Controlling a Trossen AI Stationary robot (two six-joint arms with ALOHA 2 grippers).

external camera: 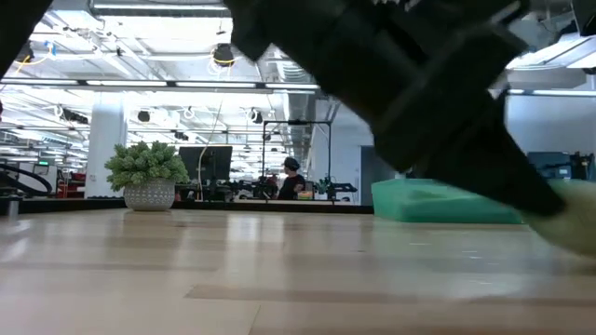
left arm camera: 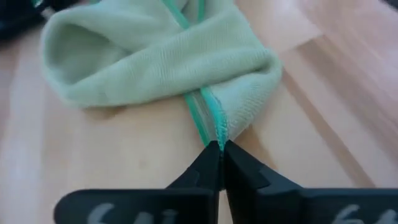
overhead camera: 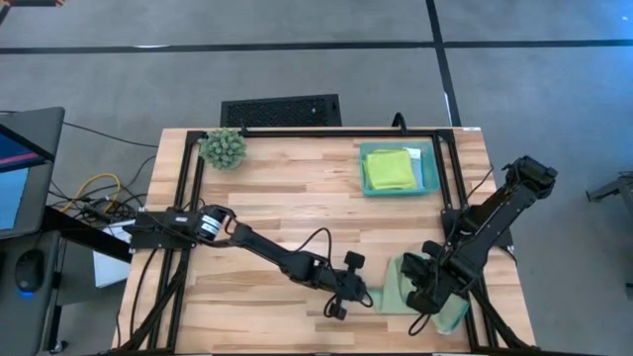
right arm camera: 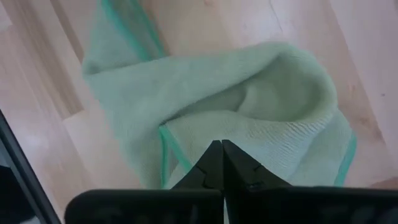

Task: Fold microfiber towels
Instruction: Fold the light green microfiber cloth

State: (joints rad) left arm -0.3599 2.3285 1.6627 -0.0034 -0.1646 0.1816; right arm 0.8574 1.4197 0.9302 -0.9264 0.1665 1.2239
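While the desk (overhead camera: 297, 198) carries a sage towel (overhead camera: 396, 287) bunched at its near right, one claw pinches it: left claw (left arm camera: 221, 146) shut on the stitched hem, right claw (right arm camera: 221, 144) empty above the towel. It's soft, floppy; corners look best. At the far end, the teal tray (overhead camera: 430, 173) and the plant (overhead camera: 225, 147) stand clear.
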